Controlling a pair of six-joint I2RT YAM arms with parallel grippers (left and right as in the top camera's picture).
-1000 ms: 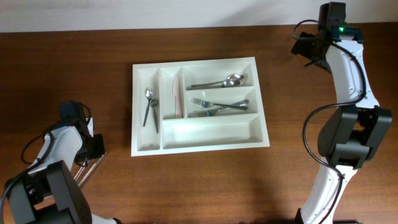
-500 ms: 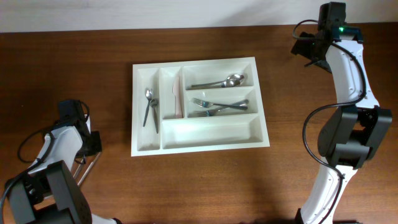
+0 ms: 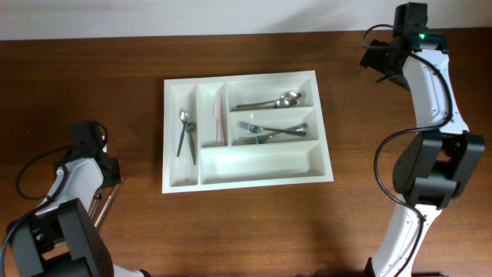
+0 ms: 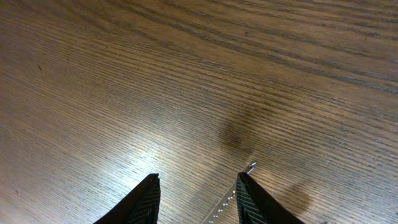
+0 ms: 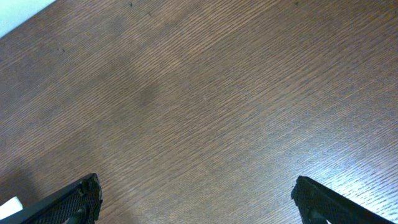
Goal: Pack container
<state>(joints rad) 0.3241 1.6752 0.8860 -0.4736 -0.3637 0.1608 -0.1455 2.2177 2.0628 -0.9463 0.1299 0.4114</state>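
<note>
Right now the left gripper (image 4: 198,194) has its two black, wedge-shaped fingers (image 4: 148,198) moderately apart, tips low over the brown wooden table (image 3: 92,77). They clamp nothing. A thin silvery metal piece with a row of small notches along its edge (image 4: 225,204) lies on the wood just inside the finger at 5 o'clock in the left wrist view. I cannot tell whether it touches that finger. Under the tips the wood is fine-grained and slightly glossy, with a bright glare patch and a darker blotch at about 1 o'clock of it.

On the other side, the right gripper (image 5: 199,205) is spread wide, its ribbed black fingers (image 5: 79,200) at opposite lower corners of its wrist view, holding nothing over bare streaky grain.

From overhead, the large white rectangular plastic cutlery tray (image 3: 254,163) sits flat at the middle of the table. The left arm is well apart from it at 8 o'clock, the right arm well apart at 2 o'clock. Its smooth moulded walls form two narrow upright compartments at 9 o'clock and three long ones stacked beside them. A shiny metal spoon (image 3: 184,132) lies in the outermost narrow slot, and a pale flat strip (image 3: 220,119) in the next. More steel spoons (image 3: 273,101) rest in the 12 o'clock long slot, and steel forks (image 3: 269,131) lie crossed in the middle one.
</note>
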